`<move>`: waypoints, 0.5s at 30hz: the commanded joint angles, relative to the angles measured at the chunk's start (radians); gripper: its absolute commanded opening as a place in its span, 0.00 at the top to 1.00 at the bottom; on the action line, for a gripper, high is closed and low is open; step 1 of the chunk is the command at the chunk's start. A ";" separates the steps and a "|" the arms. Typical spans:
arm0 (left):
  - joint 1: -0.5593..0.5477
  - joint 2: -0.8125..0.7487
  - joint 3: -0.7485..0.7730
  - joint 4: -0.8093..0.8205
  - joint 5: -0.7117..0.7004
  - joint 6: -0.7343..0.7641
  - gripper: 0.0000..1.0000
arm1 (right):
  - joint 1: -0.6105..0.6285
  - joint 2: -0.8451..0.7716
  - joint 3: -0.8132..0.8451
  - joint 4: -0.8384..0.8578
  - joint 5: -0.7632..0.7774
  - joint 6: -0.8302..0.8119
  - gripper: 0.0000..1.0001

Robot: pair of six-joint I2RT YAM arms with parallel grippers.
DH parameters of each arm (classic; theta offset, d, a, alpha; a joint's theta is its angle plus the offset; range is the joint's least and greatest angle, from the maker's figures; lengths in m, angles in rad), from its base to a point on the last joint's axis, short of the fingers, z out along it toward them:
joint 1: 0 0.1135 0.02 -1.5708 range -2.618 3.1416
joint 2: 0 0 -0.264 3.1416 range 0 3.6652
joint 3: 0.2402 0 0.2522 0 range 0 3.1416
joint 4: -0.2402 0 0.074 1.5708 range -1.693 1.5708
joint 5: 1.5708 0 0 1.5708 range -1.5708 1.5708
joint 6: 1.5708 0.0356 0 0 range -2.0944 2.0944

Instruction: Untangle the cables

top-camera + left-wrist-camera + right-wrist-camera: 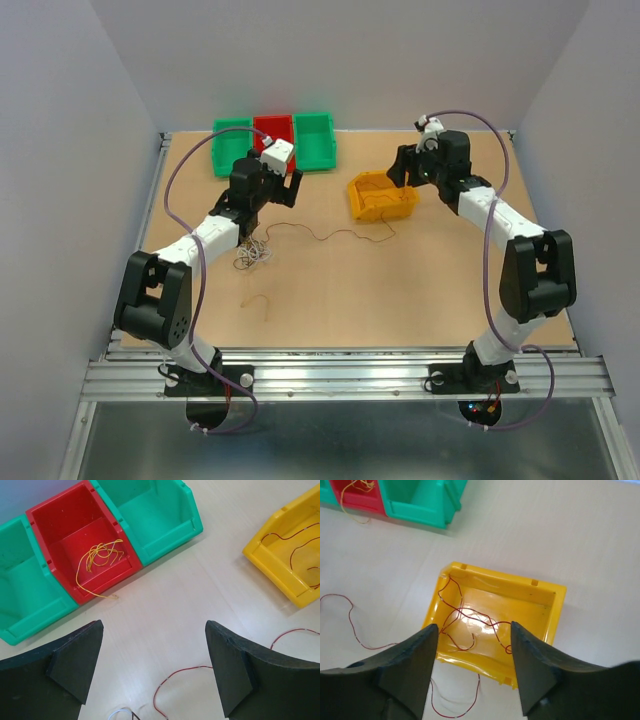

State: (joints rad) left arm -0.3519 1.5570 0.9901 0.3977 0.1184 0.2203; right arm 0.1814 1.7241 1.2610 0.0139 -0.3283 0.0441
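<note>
Top external view first: small knot of white and dark cables [255, 252] flat on the desk [400, 300], just beside the left arm [215, 232]. Loose reddish curl [259, 303] nearer the front edge, apart from the knot. From near that knot, heading right, a long red cable [470, 610], up over the near wall of the yellow bin [520, 600] and coiled inside. Far left, in the red bin [55, 517] between the green bins [165, 510], a yellow-orange cable [97, 560] with one end poking out over the lip onto the desk.

Left claw [154, 635] spread wide, gripping nothing, hanging above bare desk between the knot and the bins. Right claw [472, 630] likewise released and empty, poised over the near wall of the yellow bin.

Trouble ahead, most likely:
- Tug the red cable and risk dragging or tipping that light-looking bin, with the strand hooked over its wall.
- Pull the wrong strand at the knot and probably cinch it tighter.
- Hair-thin wire lying flat on the desk, so easy to miss on the close, or to lose from between the pads.
- Some chance too of the left arm sweeping the knot sideways on any low reach.

Writing, brands, labels: none legible anywhere, not on bins, arms or desk.
</note>
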 commanded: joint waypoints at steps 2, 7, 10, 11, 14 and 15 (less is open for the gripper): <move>-0.001 -0.028 0.042 0.029 -0.022 0.010 0.05 | 0.033 -0.055 -0.031 0.023 0.000 0.002 0.31; -0.001 -0.012 0.062 0.020 -0.081 0.020 0.05 | 0.053 0.002 0.011 0.023 -0.075 0.005 0.32; -0.001 0.029 0.123 -0.028 -0.164 0.039 0.05 | 0.072 0.012 0.015 0.024 -0.092 0.000 0.32; -0.001 0.061 0.145 -0.055 -0.186 0.050 0.05 | 0.079 0.012 0.014 0.026 -0.092 -0.004 0.32; 0.004 0.135 0.218 -0.062 -0.276 0.086 0.09 | 0.082 0.002 0.000 0.027 -0.083 -0.004 0.32; 0.005 0.158 0.269 -0.089 -0.295 0.115 0.14 | 0.082 -0.003 -0.006 0.031 -0.077 -0.006 0.32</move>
State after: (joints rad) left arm -0.3515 1.6562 1.1416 0.3431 -0.0471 0.2611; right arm 0.2520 1.7420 1.2594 0.0067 -0.3927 0.0463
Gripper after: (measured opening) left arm 0.919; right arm 0.681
